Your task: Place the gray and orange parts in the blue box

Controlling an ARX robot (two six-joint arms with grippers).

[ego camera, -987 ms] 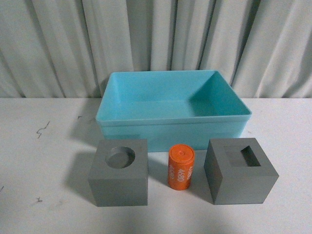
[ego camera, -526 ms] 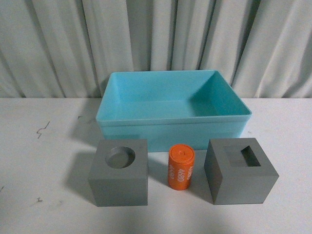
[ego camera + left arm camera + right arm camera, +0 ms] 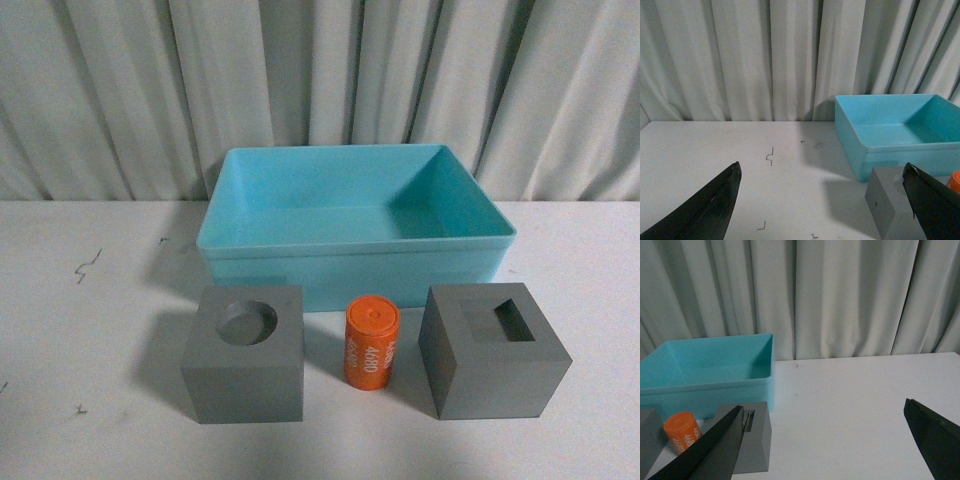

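In the front view a gray cube with a round hole (image 3: 244, 353) stands at the left, an orange cylinder printed "4680" (image 3: 372, 342) in the middle, and a gray cube with a square hole (image 3: 493, 350) at the right. The empty blue box (image 3: 350, 262) stands just behind them. Neither arm shows there. My left gripper (image 3: 822, 172) is open, high over the table, left of the round-hole cube (image 3: 885, 202); the box (image 3: 880, 152) shows beyond. My right gripper (image 3: 825, 415) is open, to the right of the square-hole cube (image 3: 747, 440), with the cylinder (image 3: 682, 431) and box (image 3: 705, 390) further left.
The parts stand on a white tabletop (image 3: 90, 320) with small dark marks. A pale pleated curtain (image 3: 320, 80) hangs behind the table. The table's right part (image 3: 865, 400) is bare white surface.
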